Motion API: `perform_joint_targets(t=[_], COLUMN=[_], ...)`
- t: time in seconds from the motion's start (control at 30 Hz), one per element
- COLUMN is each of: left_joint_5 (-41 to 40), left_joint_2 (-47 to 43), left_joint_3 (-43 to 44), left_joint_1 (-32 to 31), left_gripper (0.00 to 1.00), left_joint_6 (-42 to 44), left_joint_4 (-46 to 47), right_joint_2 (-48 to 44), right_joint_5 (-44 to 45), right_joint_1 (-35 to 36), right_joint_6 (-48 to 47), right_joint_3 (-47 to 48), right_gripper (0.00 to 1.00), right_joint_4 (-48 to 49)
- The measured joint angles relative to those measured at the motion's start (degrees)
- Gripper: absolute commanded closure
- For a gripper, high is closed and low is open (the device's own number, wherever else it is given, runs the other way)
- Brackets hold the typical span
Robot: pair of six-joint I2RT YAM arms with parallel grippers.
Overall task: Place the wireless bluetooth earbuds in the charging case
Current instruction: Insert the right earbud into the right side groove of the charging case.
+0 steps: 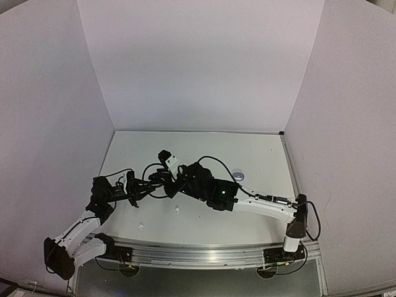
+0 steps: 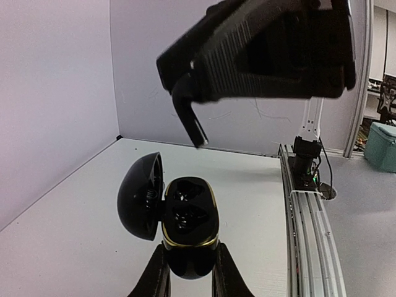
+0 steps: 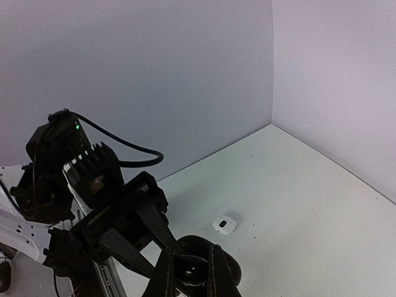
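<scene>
A white table lies inside 3 plain white wall panels: 1 at the back and 1 on each side. An aluminium rail runs along the table's near edge. In the left wrist view, a teal box shows past the rail.

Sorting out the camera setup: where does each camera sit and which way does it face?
Top external: high behind the robot, facing down onto the table; both arms show.
Left wrist: looks to the right past the left pincer gripping the open black case.
Right wrist: looks down past the right pincer onto that case.
Shared: both wrist views show the case.
</scene>
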Motion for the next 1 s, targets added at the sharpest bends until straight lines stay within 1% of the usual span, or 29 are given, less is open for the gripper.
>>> perform_joint_targets(t=[0.17,0.33,0.77,1.0], left_joint_5=[-0.05,0.29,1.81,1.92], left_joint_2=[0.01,0.24,1.44,1.52], left_joint_3=[0.0,0.0,0.04,0.04], left_joint_1=[0.0,0.0,0.0,0.0], left_gripper=[1.0,1.0,1.0,1.0], left_joint_6=[-2.24,-3.74,-4.93,-5.28], left_joint_4=[0.07,0.51,1.64,1.18], right_joint_2=[0.0,0.0,0.0,-0.05], right_joint_5=[-1.05,-0.91,0.38,0.35], right_joint_1=[0.0,0.0,0.0,0.02], right_joint_6=[-1.59,-3.58,-9.04,-11.26], right_joint_3=[-2.47,-2.65,-2.94,-5.85], right_gripper=[1.0,1.0,1.0,1.0], right_joint_4=[-0.19,-0.13,-0.07,2.18])
